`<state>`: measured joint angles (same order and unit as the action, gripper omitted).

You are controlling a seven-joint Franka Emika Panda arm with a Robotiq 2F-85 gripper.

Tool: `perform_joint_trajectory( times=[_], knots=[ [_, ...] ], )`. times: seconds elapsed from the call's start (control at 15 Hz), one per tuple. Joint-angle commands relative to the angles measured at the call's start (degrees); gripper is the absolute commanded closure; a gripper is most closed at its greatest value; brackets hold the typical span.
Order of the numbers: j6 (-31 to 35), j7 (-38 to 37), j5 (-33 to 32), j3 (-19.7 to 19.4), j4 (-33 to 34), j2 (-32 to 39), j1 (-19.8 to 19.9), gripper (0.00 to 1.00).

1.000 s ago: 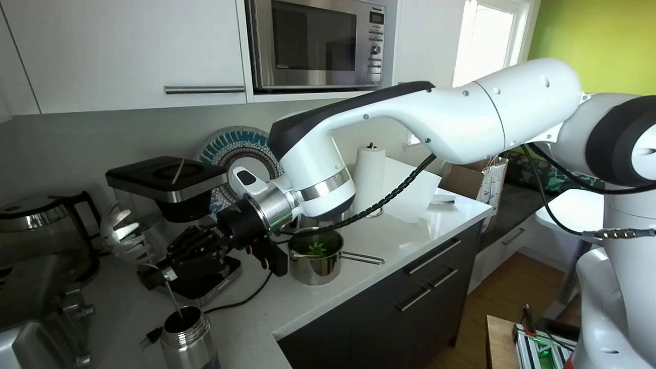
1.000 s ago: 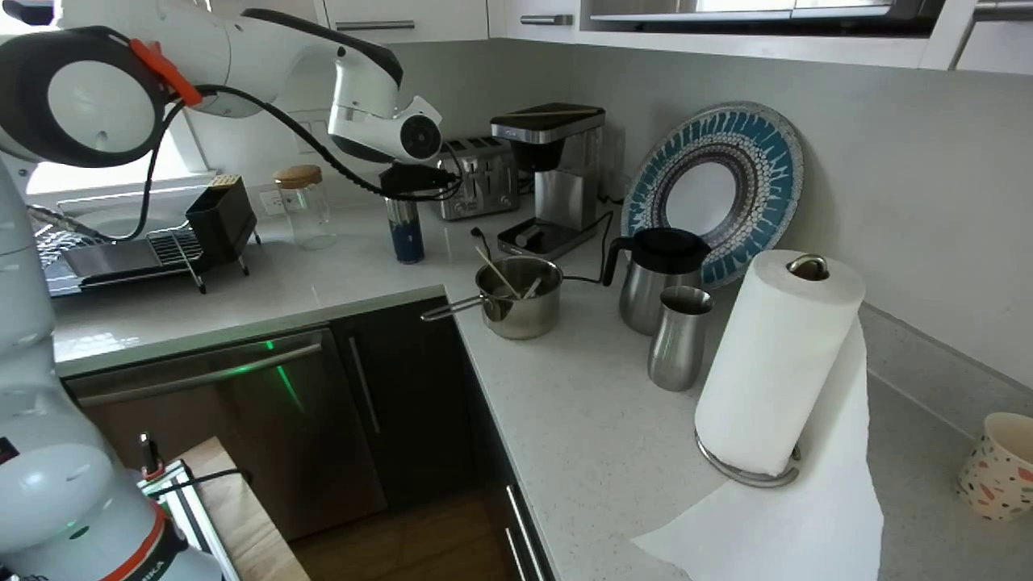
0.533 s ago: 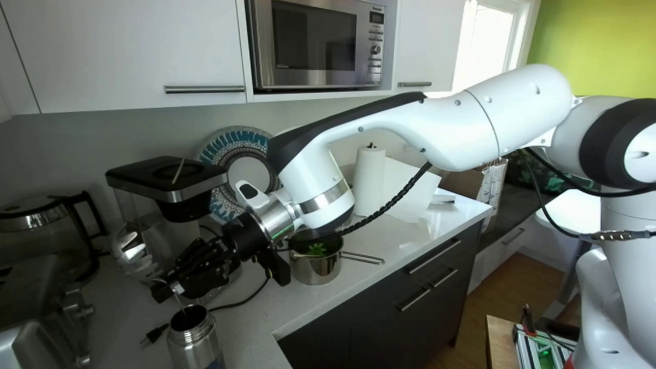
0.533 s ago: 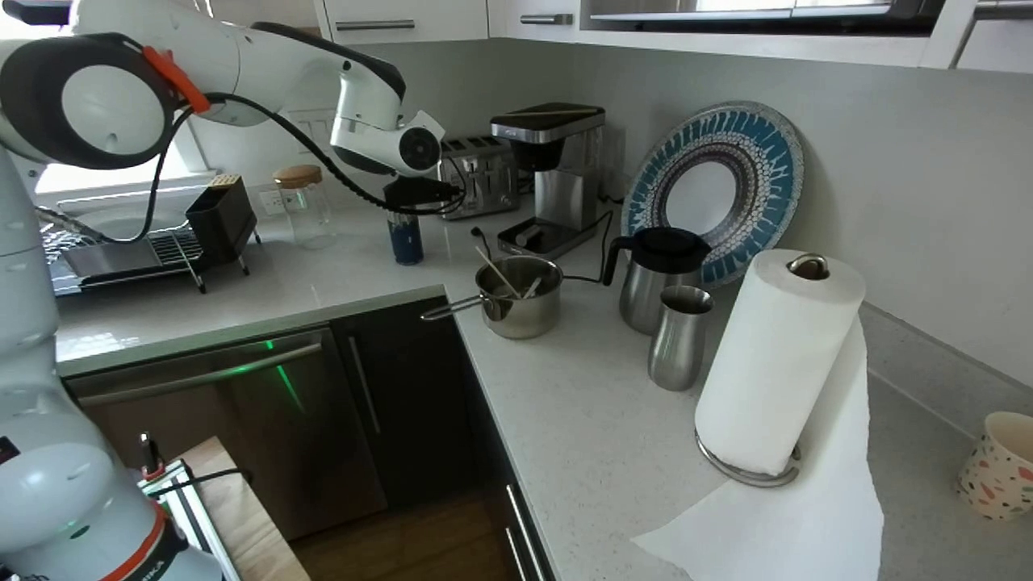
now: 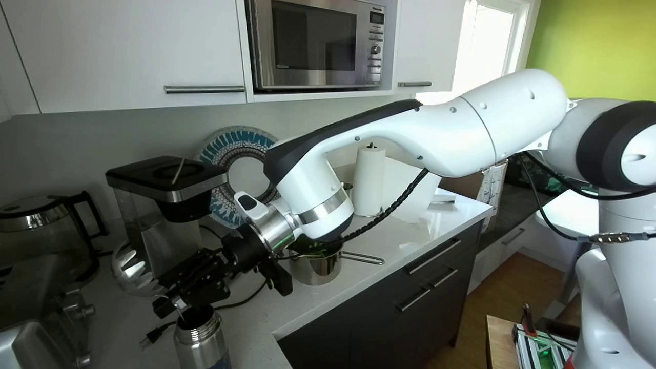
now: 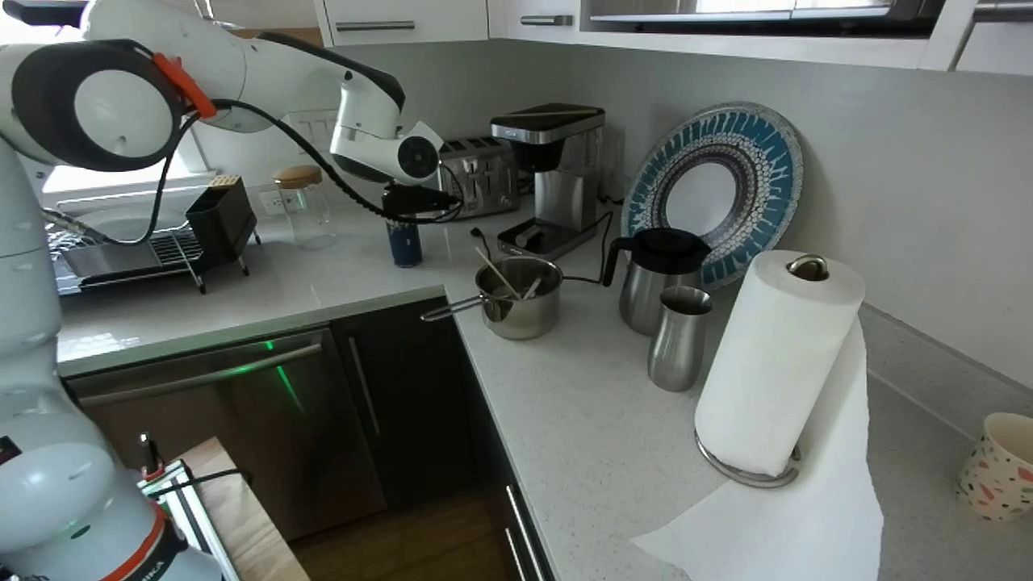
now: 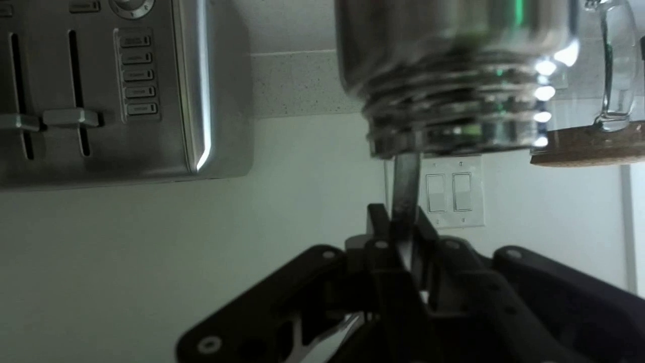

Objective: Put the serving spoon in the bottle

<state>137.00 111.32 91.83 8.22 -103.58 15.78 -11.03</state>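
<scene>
"Gripper [image 7: 403, 222] clenched or loose?"

"Clenched, on the handle of the serving spoon [image 7: 406, 185]. Its bowl [image 5: 132, 270] is uppermost, the handle end slanting down."

"And the bottle [image 5: 202, 344]?"

"Upright just below, on the worktop [image 6: 577, 452] by its inner corner. The handle crosses the rim and seems to enter the mouth; the tip is hidden."

"Which step, then?"

"Insertion, by the look of it, not finished. The next move probably calls for steepening the handle and lowering it without levering on the rim, then a gentle release; that large bowl could make the bottle top-heavy."

"What differs from a second ago?"

"The gripper sits lower, and the bottle has shifted slightly toward the front edge, perhaps nudged by the spoon."

"Farther out?"

"No change: the saucepan [image 6: 529, 321] near the front edge past that corner, then the paper towel roll [image 6: 767, 363], nearer the back edge."
</scene>
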Motion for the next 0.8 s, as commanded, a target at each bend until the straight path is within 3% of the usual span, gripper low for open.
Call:
perform_joint_trajectory(
  times=[0.0, 0.07, 0.13, 0.6, 0.73],
  knots=[
    [1.52, -2.12, -2.14, 0.06, -0.9, -0.39, -0.71, 0.97],
    [1.58, -2.24, -2.26, 0.11, -0.74, -0.19, -0.77, 0.63],
    [1.65, -2.4, -2.33, 0.16, -0.75, -0.27, -0.79, 0.62],
    [1.42, -2.45, -2.64, 0.39, -0.7, -1.57, -0.65, 0.08],
    [1.18, -3.51, -3.98, 0.28, -1.74, -3.68, -0.59, 0.0]
  ],
)
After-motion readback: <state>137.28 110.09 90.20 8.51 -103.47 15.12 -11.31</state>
